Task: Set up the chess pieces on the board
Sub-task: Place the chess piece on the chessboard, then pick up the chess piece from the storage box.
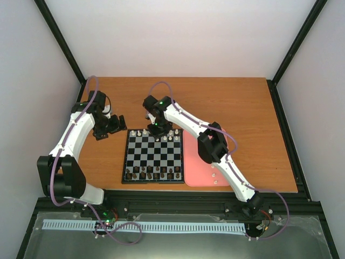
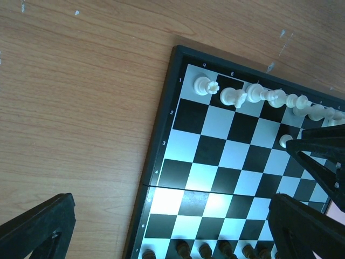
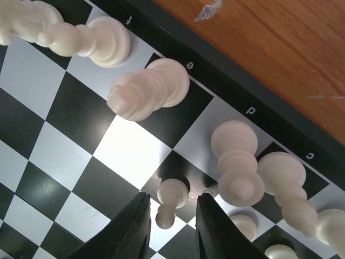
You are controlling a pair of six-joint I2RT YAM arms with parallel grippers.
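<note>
My right pincer [image 3: 172, 208] is parted around a pawn [image 3: 172, 191] standing on the board's [image 3: 226, 70] far second row, likely releasing it. Left pincer [image 2: 175, 202] wide apart, idle.

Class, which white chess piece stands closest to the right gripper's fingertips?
The small pawn between the fingertips of the right gripper; every other white piece, tall or small, stands farther off.
</note>
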